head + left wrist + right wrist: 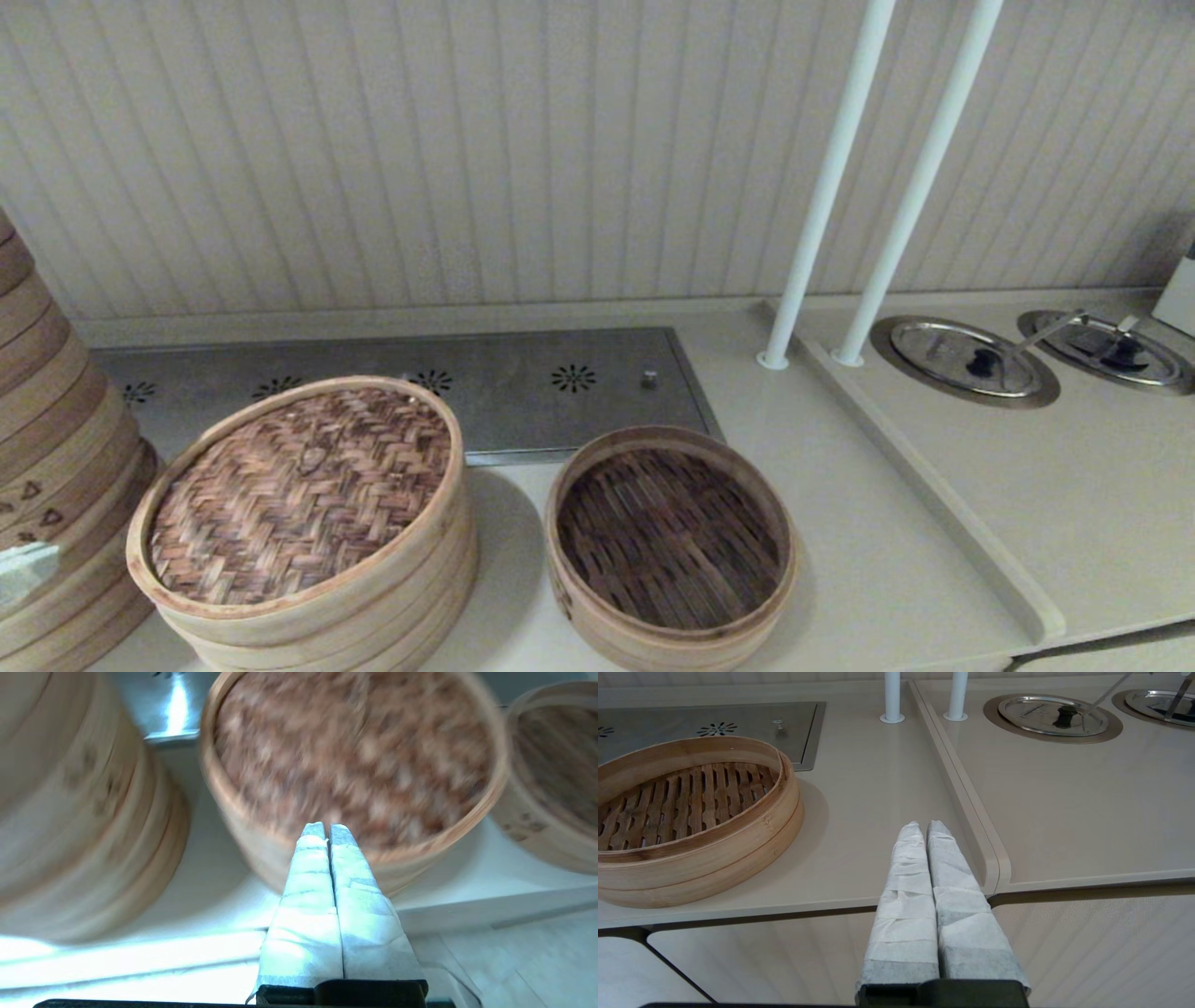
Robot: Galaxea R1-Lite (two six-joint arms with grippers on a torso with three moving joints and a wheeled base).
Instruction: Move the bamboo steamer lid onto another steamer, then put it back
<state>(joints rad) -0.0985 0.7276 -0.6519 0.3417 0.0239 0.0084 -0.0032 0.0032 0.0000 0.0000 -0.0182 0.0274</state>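
Note:
The bamboo steamer lid (301, 493) with its brown herringbone top rests on a pale steamer basket at the front left of the counter, and also fills the left wrist view (355, 751). To its right stands another steamer (670, 546), low, uncovered, with a dark slatted floor (686, 798). My left gripper (327, 829) is shut and empty, its tips just short of the lid's near rim. My right gripper (926, 827) is shut and empty, over the counter's front edge to the right of the open steamer. Only the tip of my left gripper shows in the head view.
A tall stack of baskets (56, 448) stands at the far left. A steel plate (448, 383) lies behind the steamers. Two white poles (831, 187) rise at centre right. Beyond a raised ridge (934, 495), two round metal lids (966, 359) sit in the counter.

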